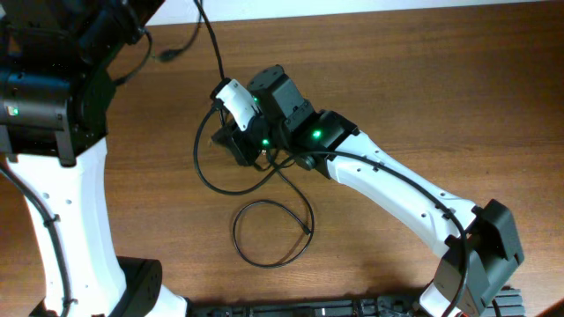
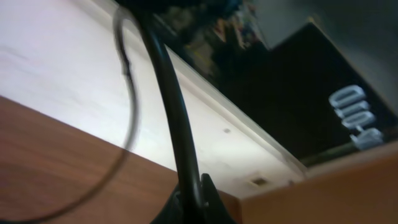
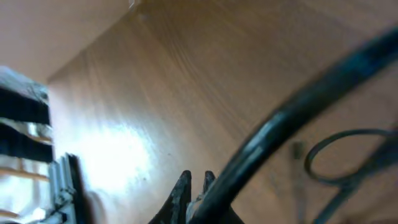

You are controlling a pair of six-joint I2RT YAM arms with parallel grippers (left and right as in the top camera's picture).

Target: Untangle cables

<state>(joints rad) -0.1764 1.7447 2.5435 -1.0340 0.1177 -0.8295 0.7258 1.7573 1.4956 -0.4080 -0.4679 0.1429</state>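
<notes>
Both tools, the right tool [image 1: 240, 145] and the left tool [image 2: 194, 205], are seen clamped on the thin black rubber cable [image 1: 264, 231], which is left looped and crossed on the brown wooden desk [image 1: 423, 79], so untangling is judged barely begun.

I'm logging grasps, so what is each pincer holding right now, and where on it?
Each pincer is shut on the black cable: left pincer and right pincer both grip mid-length, away from any plug.

Overhead looks straight down; wrist views skim close; all share cable [image 1: 264, 189].
</notes>
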